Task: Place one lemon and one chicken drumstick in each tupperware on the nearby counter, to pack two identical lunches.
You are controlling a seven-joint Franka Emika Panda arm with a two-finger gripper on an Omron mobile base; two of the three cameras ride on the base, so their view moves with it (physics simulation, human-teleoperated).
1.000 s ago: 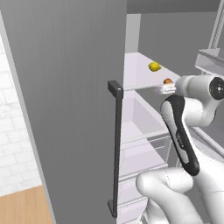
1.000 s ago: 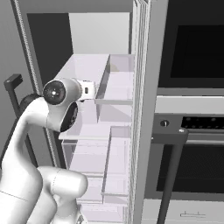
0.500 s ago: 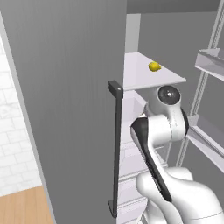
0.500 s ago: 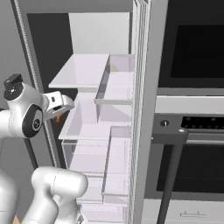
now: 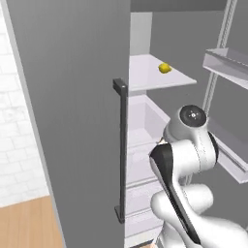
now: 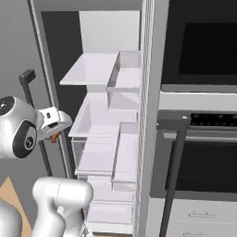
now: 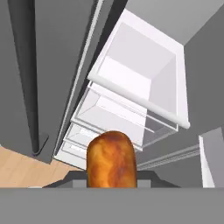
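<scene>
Drumsticks: one browned chicken drumstick (image 7: 111, 159), clamped in the gripper (image 6: 54, 137).
Lemons: one small yellow lemon (image 5: 164, 68), at 1 o'clock on the white fridge shelf (image 5: 145, 75).
Room: grey fridge door (image 5: 72, 97) open; black oven (image 6: 203, 139) beside.

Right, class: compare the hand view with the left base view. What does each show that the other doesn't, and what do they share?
Hand view alone: the browned chicken drumstick gripped in the hand, close to the lens, with the fridge drawers seen from above.

Left base view alone: a lemon on the upper fridge shelf, and the arm's white elbow and dark joints.

Both: the grey fridge door with its dark vertical handle, the open fridge's pale interior, and a corner of wood floor.
</scene>
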